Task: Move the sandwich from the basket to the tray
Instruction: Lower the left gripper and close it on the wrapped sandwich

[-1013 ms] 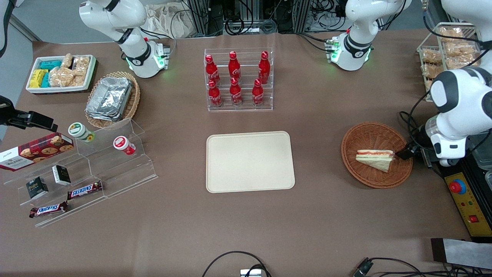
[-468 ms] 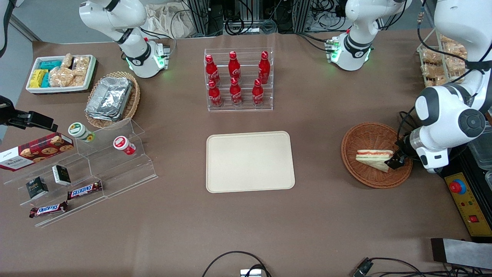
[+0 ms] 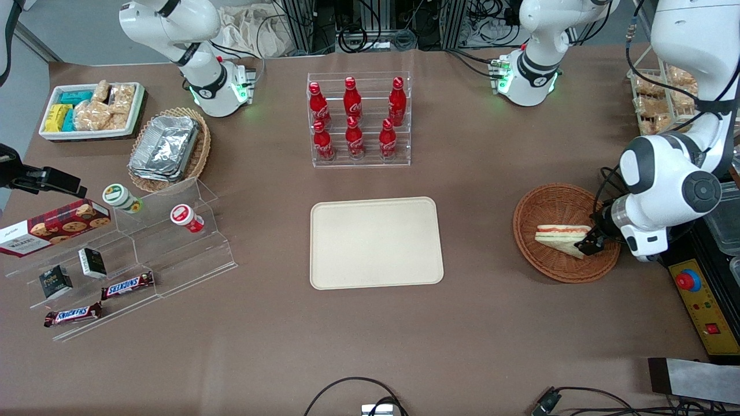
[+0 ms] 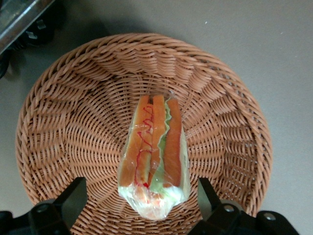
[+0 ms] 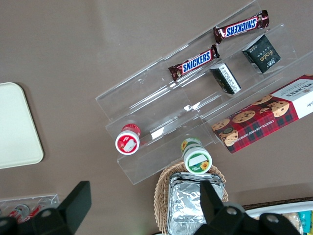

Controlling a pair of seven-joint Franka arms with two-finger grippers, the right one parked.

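The sandwich (image 3: 562, 239), a plastic-wrapped triangular wedge with red and pale green filling, lies in the round reddish-brown wicker basket (image 3: 549, 203) toward the working arm's end of the table. It also shows in the left wrist view (image 4: 155, 152), lying in the basket (image 4: 63, 122). My left gripper (image 3: 588, 242) hangs low over the basket at the sandwich's end nearest the arm. Its fingers (image 4: 74, 196) are open, one on each side of the sandwich's end, with a gap to the wrap on both sides. The cream-beige tray (image 3: 376, 242) lies bare at the table's middle.
A clear rack of red cola bottles (image 3: 358, 118) stands farther from the front camera than the tray. A yellow control box with a red button (image 3: 702, 300) lies beside the basket at the table's edge. A wire rack of bagged snacks (image 3: 659, 92) stands farther back.
My left gripper has moved down and in over the basket's rim to the sandwich's end. The wrist has turned. The sandwich has not moved.
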